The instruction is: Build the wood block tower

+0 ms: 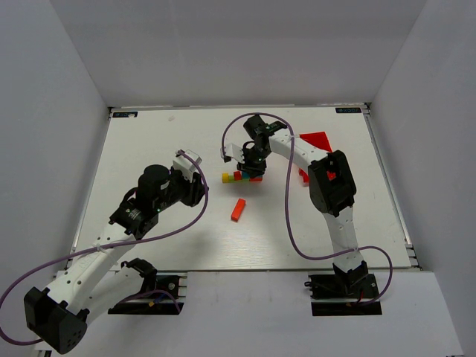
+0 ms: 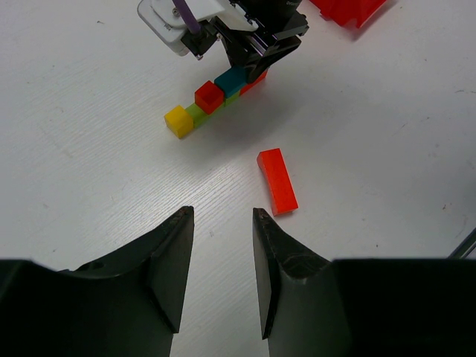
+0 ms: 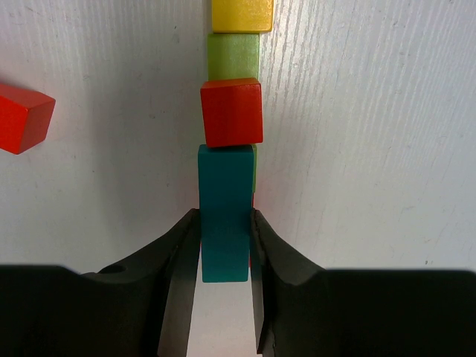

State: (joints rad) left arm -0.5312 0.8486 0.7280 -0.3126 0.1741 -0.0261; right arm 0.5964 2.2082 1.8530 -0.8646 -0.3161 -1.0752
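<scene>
Task's thing: the wood block tower [image 2: 210,99] is a short, low row near the middle of the white table [image 1: 149,141]. Only part of a second layer is on it.
Lower row: a yellow cube [image 3: 242,15] is at the far end, with a green cube [image 3: 233,56] touching it. More blocks lie under the upper pieces, but only thin green and red edges of them show.
Upper layer: a red cube [image 3: 231,111] sits on the row. The teal bar [image 3: 225,178] lies lengthwise in line with it, its end right against the cube.
Right gripper [image 3: 224,219]: it is closed on the teal bar, with one finger on each long side, toward the end away from the red cube. I think it grips across the narrow width to keep the bar in line with the row and the fingers clear of the cube.
Left gripper [image 2: 221,216]: it is partly open and holds nothing. It hovers over bare table, well apart from the tower and pointing toward it, so it does not block the other arm.
Orange bar [image 2: 277,181]: it lies flat and alone on the table, in front of the tower and not touching it. It is probably a later piece.
Red bin [image 1: 316,140]: it is at the far right of the table and is not part of the stack.
Step in hand: it seems the teal bar is being set on the second layer. I cannot tell if it already rests fully.
Risk: the row is narrow, so a finger that sticks on release could turn the bar or push the red cube.
</scene>
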